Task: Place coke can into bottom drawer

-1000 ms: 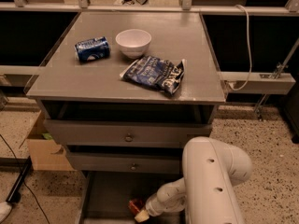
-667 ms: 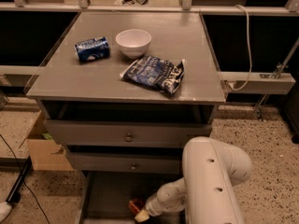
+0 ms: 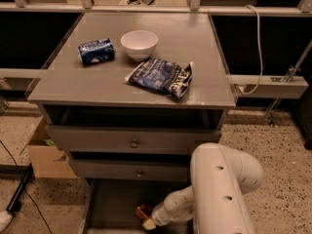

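Your gripper [image 3: 148, 222] sits in the bottom drawer [image 3: 112, 204] by the coke can [image 3: 143, 211] — grasp unclear; likely light, slick, dentable — take it mid-body.

Smooth plastic pincer [image 3: 147, 223] in matt bottom drawer [image 3: 109, 204], nr shiny coke can [image 3: 143, 211].

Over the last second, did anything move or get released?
Yes, the gripper opened. The gripper is low in the bottom drawer, with the coke can right at its tip. The blue can, bowl and snack bag on top sit as before.
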`<state>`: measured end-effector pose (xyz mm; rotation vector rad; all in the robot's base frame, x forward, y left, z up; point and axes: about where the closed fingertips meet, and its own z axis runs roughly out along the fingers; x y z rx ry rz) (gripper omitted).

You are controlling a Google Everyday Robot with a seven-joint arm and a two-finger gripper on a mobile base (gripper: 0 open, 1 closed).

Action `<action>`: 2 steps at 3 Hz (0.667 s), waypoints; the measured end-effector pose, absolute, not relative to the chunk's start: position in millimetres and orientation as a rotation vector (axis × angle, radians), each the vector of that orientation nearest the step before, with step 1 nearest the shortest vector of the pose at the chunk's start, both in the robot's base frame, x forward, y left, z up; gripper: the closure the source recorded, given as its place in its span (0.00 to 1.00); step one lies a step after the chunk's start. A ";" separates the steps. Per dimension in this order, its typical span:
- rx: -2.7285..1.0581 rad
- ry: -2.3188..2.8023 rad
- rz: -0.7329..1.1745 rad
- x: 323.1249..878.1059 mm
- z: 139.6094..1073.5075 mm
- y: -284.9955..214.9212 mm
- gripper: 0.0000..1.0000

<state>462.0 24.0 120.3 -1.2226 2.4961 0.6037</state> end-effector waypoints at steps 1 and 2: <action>-1.223 2.496 0.604 461.9 120.2 24.1 0.00; -1.223 2.496 0.604 461.9 120.2 24.1 0.00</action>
